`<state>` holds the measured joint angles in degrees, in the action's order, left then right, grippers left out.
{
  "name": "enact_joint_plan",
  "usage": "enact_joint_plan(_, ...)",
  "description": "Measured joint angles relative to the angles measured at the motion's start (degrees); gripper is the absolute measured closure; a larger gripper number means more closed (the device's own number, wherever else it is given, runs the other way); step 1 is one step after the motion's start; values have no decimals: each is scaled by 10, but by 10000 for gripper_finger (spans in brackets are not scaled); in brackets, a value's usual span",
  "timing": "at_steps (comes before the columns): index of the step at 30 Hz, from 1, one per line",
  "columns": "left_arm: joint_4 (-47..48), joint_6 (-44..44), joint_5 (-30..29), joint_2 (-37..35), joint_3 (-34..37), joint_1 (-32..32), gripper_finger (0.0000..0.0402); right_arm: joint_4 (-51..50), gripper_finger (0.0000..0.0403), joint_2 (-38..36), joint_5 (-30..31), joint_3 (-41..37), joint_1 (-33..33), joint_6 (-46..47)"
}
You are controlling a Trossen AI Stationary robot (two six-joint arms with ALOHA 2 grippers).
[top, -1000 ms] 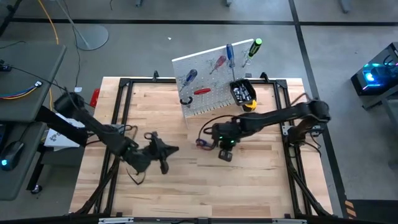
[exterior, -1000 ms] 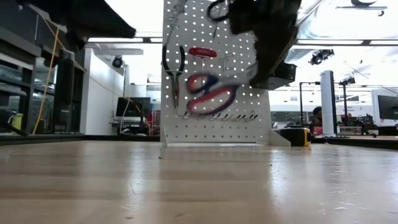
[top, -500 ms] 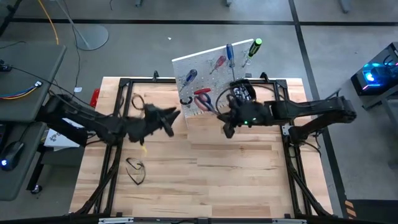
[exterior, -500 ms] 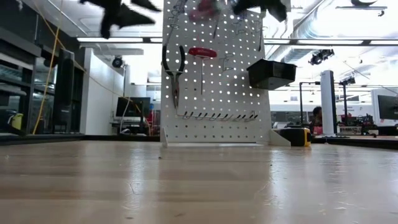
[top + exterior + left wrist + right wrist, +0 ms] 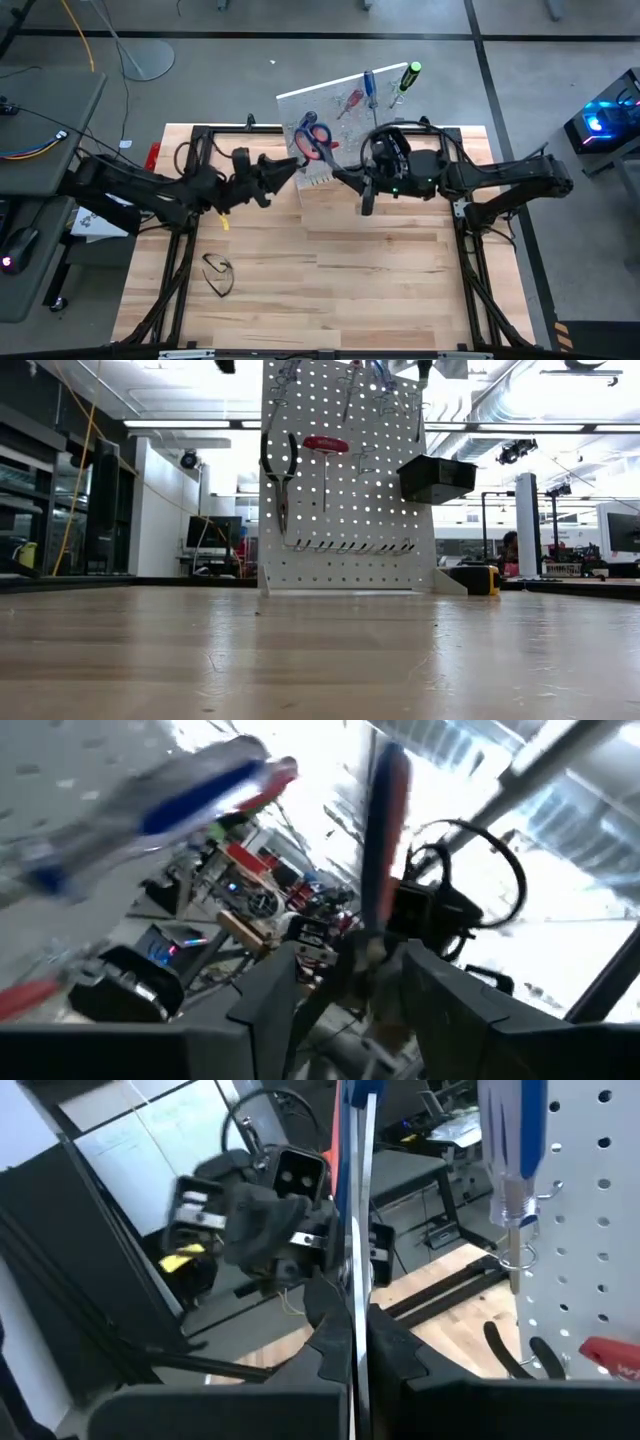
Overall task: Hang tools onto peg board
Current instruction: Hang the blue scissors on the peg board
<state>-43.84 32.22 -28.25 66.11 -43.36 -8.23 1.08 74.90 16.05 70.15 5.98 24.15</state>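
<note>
Right gripper (image 5: 352, 1342) is pressed together on the thin steel blade of the scissors (image 5: 314, 138), pinching them edge-on. It holds them up at the top left edge of the peg board (image 5: 300, 100), red and blue loop handles toward the left gripper. We can't tell if a handle is on a hook.

Left gripper (image 5: 287, 171) sits just beside the scissors, on their other side. It's partly open.

Done, as we read it:
- dark-handled pliers (image 5: 278, 460), curved grips, hanging
- red-handled screwdriver (image 5: 326, 445), thin shank down
- blue-handled screwdriver (image 5: 370, 85), glossy plastic, in a wire ring hook
- green-black screwdriver (image 5: 408, 75) at the top edge
- black bin (image 5: 437, 478), matte, boxy, clipped to the panel

Left:
- seat the scissors
- one dark looped item (image 5: 217, 274) lies on the wooden table (image 5: 400, 290), well apart from the board. We can't tell what it is.

The board is a rigid white sheet, with regular holes.
</note>
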Motion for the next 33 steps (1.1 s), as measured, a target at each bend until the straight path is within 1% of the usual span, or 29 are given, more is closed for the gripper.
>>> enact_joint_plan(6, 6, -64, 58, 79, -92, 10, 235, 6, 403, 8, -10, 0, -12, 4)
enact_joint_plan(11, 9, -94, 52, 127, -140, 22, 235, 19, 403, 10, -25, 0, -8, 8)
enact_joint_plan(15, 6, -88, 50, 146, -161, 34, 235, 17, 403, 10, -31, 0, 0, 8)
enact_joint_plan(20, -12, -90, 52, 147, -168, 46, 235, 18, 403, 10, -30, 0, 7, 8)
enact_joint_plan(23, -24, -115, 68, 147, -168, 50, 238, 21, 403, 10, -30, 0, 8, 8)
enact_joint_plan(25, -24, -123, 71, 147, -168, 50, 252, 25, 403, 10, -30, 0, 8, 4)
enact_joint_plan(26, -24, -124, 73, 147, -168, 50, 266, 29, 402, 10, -30, 0, 7, 2)
enact_joint_plan(27, -24, -124, 74, 147, -168, 49, 285, 32, 401, 10, -29, 0, 7, 0)
enact_joint_plan(30, -27, -117, 90, 146, -168, 47, 368, 31, 386, 10, -22, 0, 7, 1)
enact_joint_plan(31, -24, -110, 87, 145, -168, 47, 376, 28, 376, 10, -26, 0, 7, 4)
enact_joint_plan(33, -21, -101, 96, 145, -168, 49, 376, 6, 350, 5, -25, 0, 8, 6)
